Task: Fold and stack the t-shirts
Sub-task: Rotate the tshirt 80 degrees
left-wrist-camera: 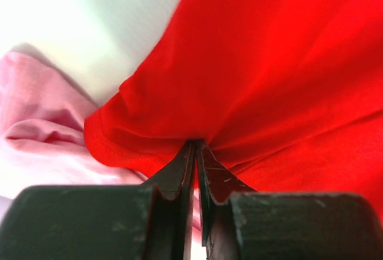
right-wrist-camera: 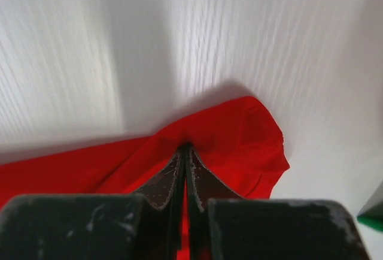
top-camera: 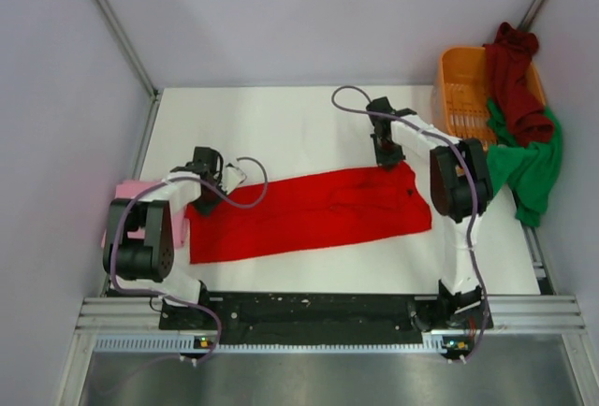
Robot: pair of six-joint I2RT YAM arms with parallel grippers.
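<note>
Across the middle of the table [top-camera: 281,125] lies the red t-shirt [top-camera: 309,211], a long band. Left gripper [top-camera: 208,193] and right gripper [top-camera: 386,155] each pinch one end, jaws closed on cloth. Judging by this, both ends should travel together, cloth taut, so the fold lands square.

The left arm [top-camera: 140,238] hides most of the pink t-shirt [top-camera: 129,191], and the maroon t-shirt [top-camera: 519,88] covers part of the orange basket [top-camera: 459,97].

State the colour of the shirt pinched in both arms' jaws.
The t-shirt is bright red, clearest in the top external view.
</note>
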